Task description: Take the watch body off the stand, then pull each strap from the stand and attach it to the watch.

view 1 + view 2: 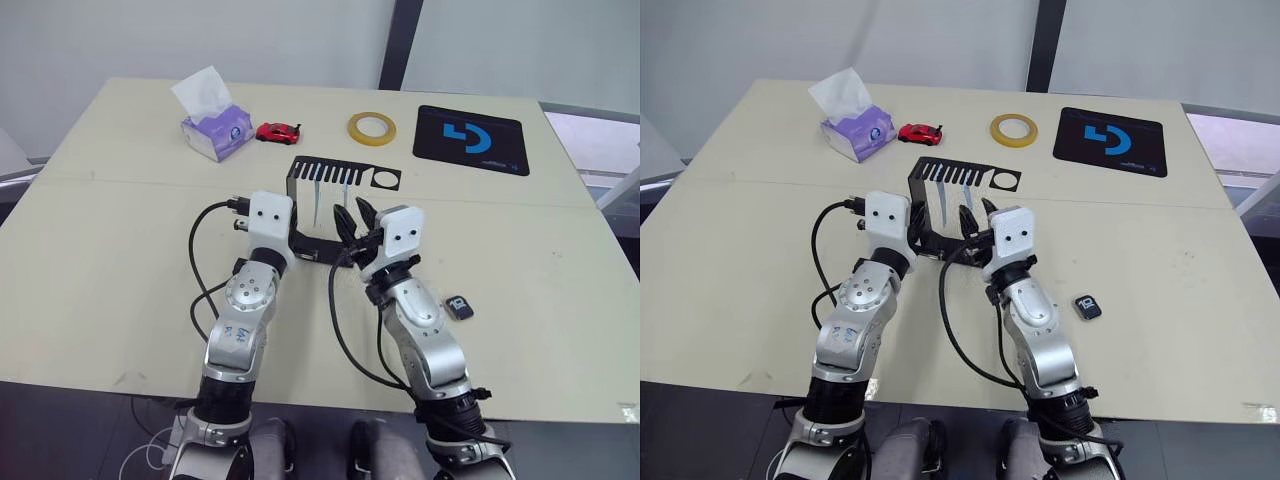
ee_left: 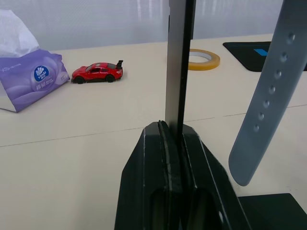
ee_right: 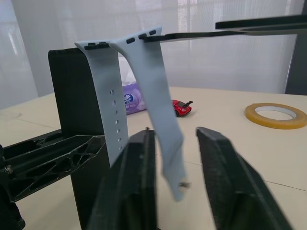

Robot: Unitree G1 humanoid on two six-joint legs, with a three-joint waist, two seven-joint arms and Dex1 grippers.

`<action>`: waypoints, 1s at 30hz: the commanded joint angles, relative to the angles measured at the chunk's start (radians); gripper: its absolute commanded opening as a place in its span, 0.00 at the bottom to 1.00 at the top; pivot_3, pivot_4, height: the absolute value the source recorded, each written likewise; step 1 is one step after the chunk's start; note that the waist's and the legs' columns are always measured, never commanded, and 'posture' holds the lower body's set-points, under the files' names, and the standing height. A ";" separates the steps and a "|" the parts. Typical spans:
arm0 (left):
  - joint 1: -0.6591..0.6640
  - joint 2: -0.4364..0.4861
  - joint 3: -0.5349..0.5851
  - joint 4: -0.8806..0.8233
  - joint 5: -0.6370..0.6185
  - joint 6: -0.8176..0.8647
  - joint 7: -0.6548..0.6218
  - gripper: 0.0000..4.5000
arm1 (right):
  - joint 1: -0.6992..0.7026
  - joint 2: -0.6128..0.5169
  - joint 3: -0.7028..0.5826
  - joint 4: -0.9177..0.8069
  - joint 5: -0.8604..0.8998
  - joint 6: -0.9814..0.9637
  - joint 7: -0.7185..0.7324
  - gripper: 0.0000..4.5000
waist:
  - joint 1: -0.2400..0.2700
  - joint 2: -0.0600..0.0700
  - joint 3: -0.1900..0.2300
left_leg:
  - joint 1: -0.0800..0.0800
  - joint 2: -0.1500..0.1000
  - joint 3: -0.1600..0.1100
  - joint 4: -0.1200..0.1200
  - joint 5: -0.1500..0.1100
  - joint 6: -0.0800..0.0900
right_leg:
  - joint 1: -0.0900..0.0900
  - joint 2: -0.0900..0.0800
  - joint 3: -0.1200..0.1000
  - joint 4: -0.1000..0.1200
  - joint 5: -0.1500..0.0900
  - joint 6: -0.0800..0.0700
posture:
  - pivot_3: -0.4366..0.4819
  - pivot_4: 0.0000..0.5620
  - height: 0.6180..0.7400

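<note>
The left tool (image 2: 173,143) was clamped on the stand's (image 1: 300,186) upright. The right tool (image 3: 175,143) stood open, its fingers either side of one hanging strap (image 3: 160,110) — the other strap (image 3: 108,100) hung beside it. The watch body (image 1: 459,306) lay on the worktop (image 1: 120,220), right of the right arm. Both arms reached forward, close together.

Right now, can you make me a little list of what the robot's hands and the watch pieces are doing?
watch body: off the stand, lying on the table beside the right arm
stand: upright, in front of both arms
straps: two, hanging from the stand's top plate
left gripper: shut on the stand's upright
right gripper: open, fingers either side of one hanging strap
other things: tissue pack, red toy car, tape roll, mouse pad
</note>
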 commanded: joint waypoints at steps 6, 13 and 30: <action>-0.008 -0.006 -0.005 -0.015 0.002 0.012 -0.009 0.00 | -0.016 0.023 0.001 -0.014 -0.013 -0.046 0.000 0.01 | 0.000 0.000 0.000 | 0.000 0.000 0.000 0.000 0.000 0.000 | 0.000 0.000 0.000 0.000 0.000 0.000 | 0.48 0.27 1.00; -0.007 -0.003 -0.004 -0.010 0.001 0.005 -0.015 0.00 | -0.011 -0.030 0.005 -0.052 -0.039 -0.095 0.041 0.01 | 0.000 0.000 0.000 | 0.000 0.000 0.000 0.000 0.000 0.000 | 0.000 0.000 0.000 -0.001 0.000 0.000 | 0.48 0.27 1.00; 0.001 0.005 -0.007 -0.015 0.006 0.006 -0.019 0.00 | 0.051 -0.126 0.075 -0.143 -0.098 -0.130 0.140 0.01 | 0.001 0.000 0.000 | -0.001 0.000 0.000 -0.001 0.000 0.000 | 0.000 0.000 0.000 -0.001 0.000 0.000 | 0.48 0.27 1.00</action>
